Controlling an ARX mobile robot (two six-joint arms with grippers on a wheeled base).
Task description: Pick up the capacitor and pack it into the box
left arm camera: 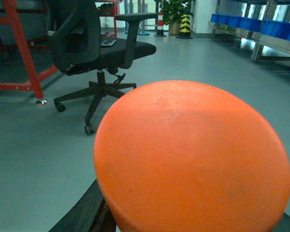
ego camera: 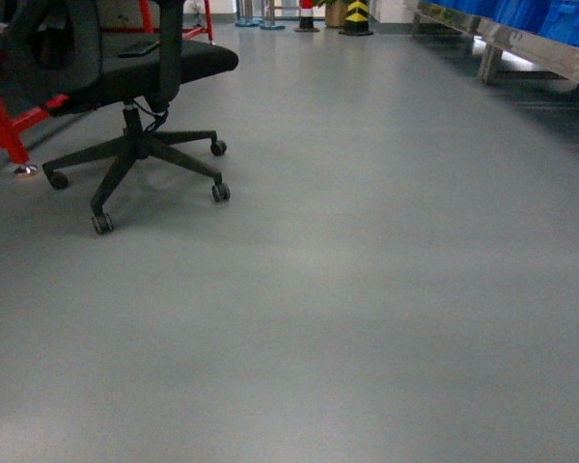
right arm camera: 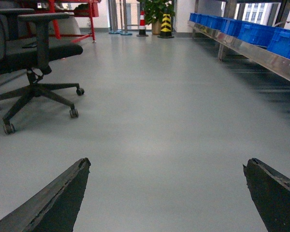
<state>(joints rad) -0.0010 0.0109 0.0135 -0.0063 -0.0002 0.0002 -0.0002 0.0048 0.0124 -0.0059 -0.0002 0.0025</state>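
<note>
A big orange round face, the end of the capacitor (left arm camera: 193,154), fills most of the left wrist view. My left gripper (left arm camera: 188,220) is shut on it; only one dark finger (left arm camera: 84,212) shows at the lower left and a sliver of the other at the lower right. In the right wrist view my right gripper (right arm camera: 166,162) stands wide open over bare grey floor, with nothing between its fingers. The box is out of view in all three views. The head view shows no gripper.
A black office chair (ego camera: 135,87) on castors stands at the left on the grey floor, with a red metal frame (ego camera: 5,121) behind it. Blue bins (right arm camera: 251,31) line a metal rack along the right. A yellow-black bollard (ego camera: 357,17) stands far back.
</note>
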